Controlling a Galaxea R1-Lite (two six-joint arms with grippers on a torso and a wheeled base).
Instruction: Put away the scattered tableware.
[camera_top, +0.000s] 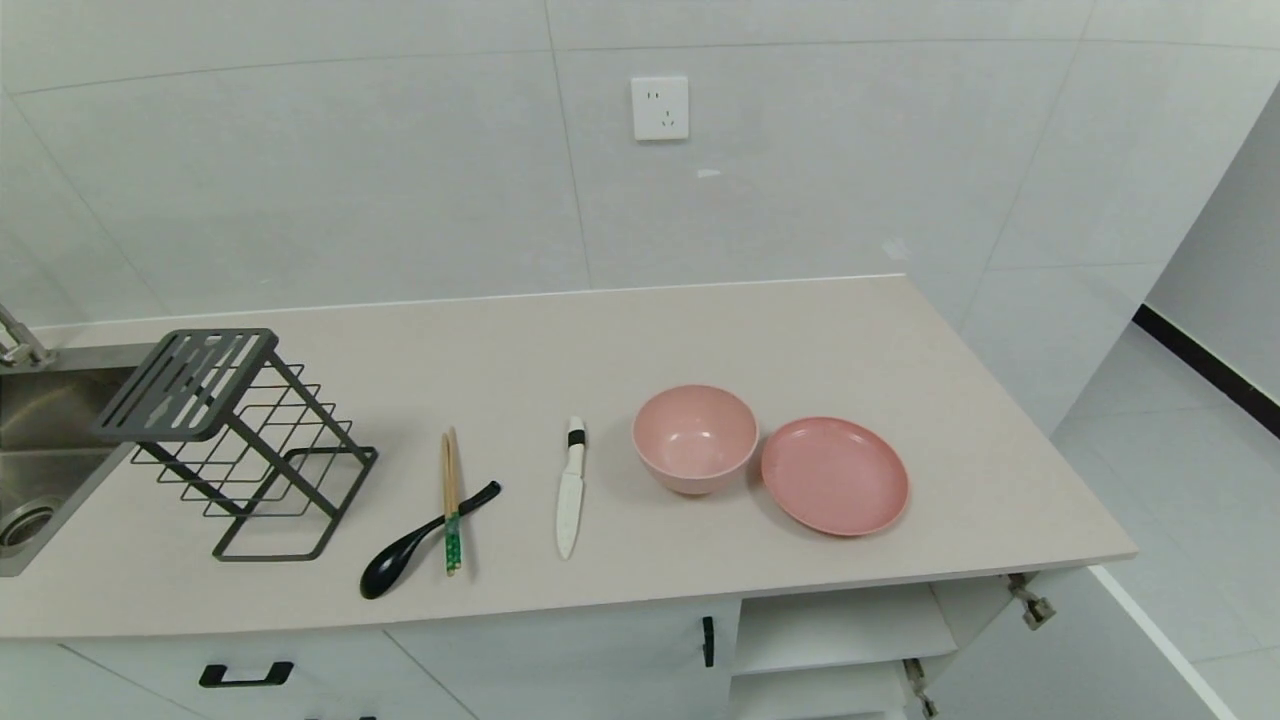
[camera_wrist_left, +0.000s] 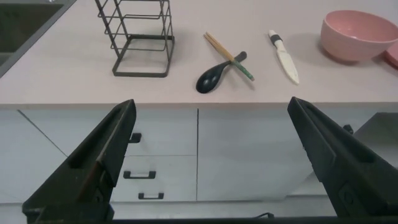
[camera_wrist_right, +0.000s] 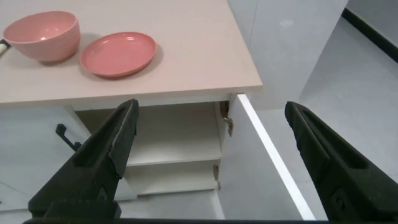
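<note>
On the beige countertop (camera_top: 620, 340) lie a pink bowl (camera_top: 694, 437), a pink plate (camera_top: 834, 475) just right of it, a white knife (camera_top: 571, 487), wooden chopsticks (camera_top: 451, 498) and a black spoon (camera_top: 425, 541) crossing under the chopsticks. A dark wire rack (camera_top: 235, 435) stands at the left. My left gripper (camera_wrist_left: 211, 165) hangs open below and in front of the counter edge, facing the rack (camera_wrist_left: 140, 34), spoon (camera_wrist_left: 217, 71), chopsticks (camera_wrist_left: 227, 54), knife (camera_wrist_left: 285, 56) and bowl (camera_wrist_left: 359, 34). My right gripper (camera_wrist_right: 211, 165) is open before the open cupboard, with the bowl (camera_wrist_right: 42, 36) and plate (camera_wrist_right: 118, 53) beyond.
A steel sink (camera_top: 40, 450) is set into the counter at far left. Under the counter's right end a cupboard with white shelves (camera_top: 840, 630) stands open, its door (camera_wrist_right: 270, 155) swung outward. Closed drawers with black handles (camera_top: 245, 673) sit to the left. A wall socket (camera_top: 659, 107) is behind.
</note>
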